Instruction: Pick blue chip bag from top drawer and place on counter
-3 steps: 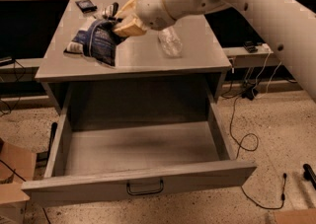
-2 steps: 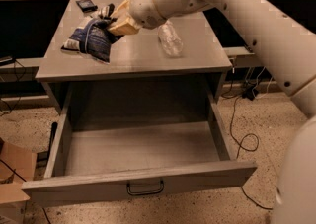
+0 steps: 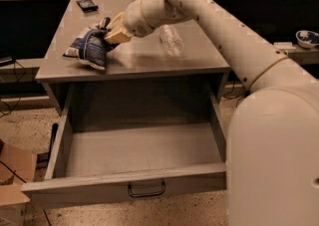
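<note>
The blue chip bag [image 3: 88, 47] lies crumpled on the desk [image 3: 149, 63], just left of the pincer [image 3: 112, 33], which touches the bag's upper end. I cannot tell whether the pincer is clamped on the bag or open. Below the pincer, the top drawer [image 3: 124, 187] stands pulled out with nothing in it. A clear bottle [image 3: 171, 40] lies on the desk to the pincer's right. By my reckoning the carrying is done. What is left is freeing the bag and drawing the arm clear.
</note>
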{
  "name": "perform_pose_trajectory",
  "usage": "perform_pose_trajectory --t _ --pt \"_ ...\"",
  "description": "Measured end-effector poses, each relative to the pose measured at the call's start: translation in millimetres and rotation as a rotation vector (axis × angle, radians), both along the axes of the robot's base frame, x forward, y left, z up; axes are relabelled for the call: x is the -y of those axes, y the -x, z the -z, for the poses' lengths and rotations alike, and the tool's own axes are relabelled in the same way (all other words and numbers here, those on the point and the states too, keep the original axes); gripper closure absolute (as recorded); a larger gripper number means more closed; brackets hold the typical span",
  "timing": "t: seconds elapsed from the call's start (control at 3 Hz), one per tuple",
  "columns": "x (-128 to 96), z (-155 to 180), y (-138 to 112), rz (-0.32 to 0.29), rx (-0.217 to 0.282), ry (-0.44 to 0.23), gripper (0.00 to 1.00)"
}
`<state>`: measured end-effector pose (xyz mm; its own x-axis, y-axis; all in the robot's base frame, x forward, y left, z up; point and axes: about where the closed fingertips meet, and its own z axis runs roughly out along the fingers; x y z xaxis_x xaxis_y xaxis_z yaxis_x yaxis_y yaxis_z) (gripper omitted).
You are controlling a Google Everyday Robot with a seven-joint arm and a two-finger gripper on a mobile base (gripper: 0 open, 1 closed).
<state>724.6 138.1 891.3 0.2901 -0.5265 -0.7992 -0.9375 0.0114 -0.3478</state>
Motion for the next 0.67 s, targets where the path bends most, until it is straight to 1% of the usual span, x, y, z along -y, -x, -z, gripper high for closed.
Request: perform_pose_trajectory --t 0.33,0.67 --pt "2.6 26.9 -23.1 -0.006 -0.021 -0.032 0.39" --pt "2.7 31.1 -26.8 -0.004 -0.025 -0.036 0.08"
